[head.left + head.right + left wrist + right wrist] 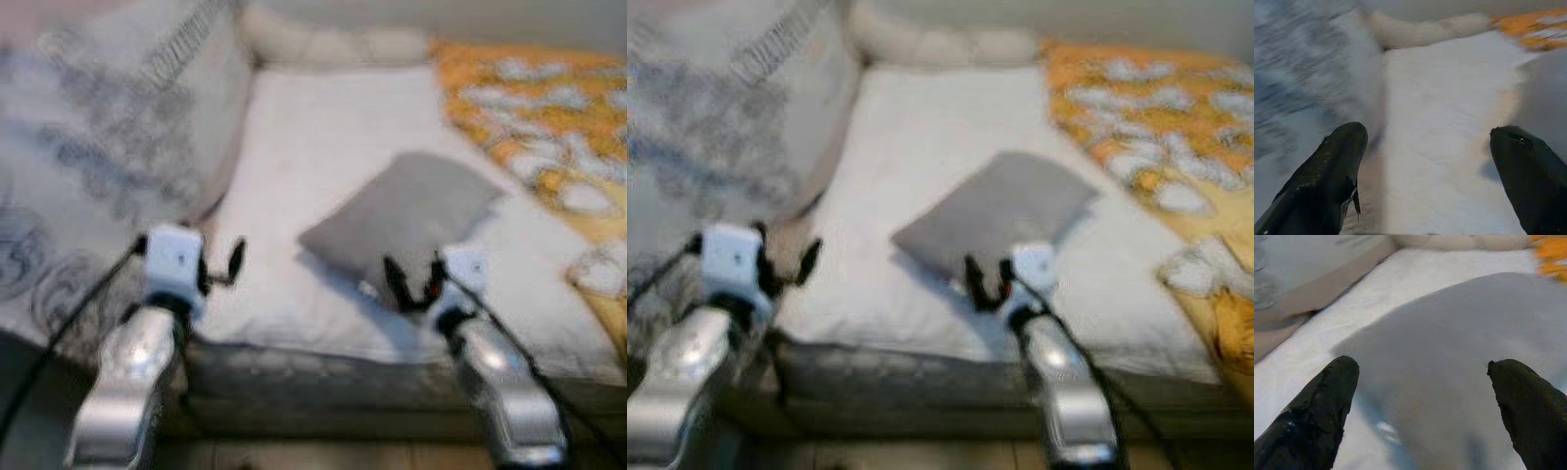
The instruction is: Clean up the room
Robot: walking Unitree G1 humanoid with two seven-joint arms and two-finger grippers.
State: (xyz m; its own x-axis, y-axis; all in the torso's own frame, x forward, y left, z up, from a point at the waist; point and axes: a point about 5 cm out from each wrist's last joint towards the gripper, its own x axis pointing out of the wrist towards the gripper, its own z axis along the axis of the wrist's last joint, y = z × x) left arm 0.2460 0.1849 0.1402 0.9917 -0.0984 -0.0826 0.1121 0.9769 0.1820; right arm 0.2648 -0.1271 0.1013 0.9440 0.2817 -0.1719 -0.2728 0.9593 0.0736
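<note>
Only unmarked grey pillow, white sheet.

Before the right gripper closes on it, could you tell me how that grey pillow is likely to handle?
The grey pillow looks soft and plump, so it would probably sag and dent between the open right gripper. It likely weighs little. Lying flat on the white sheet, it should slide, not roll.
</note>
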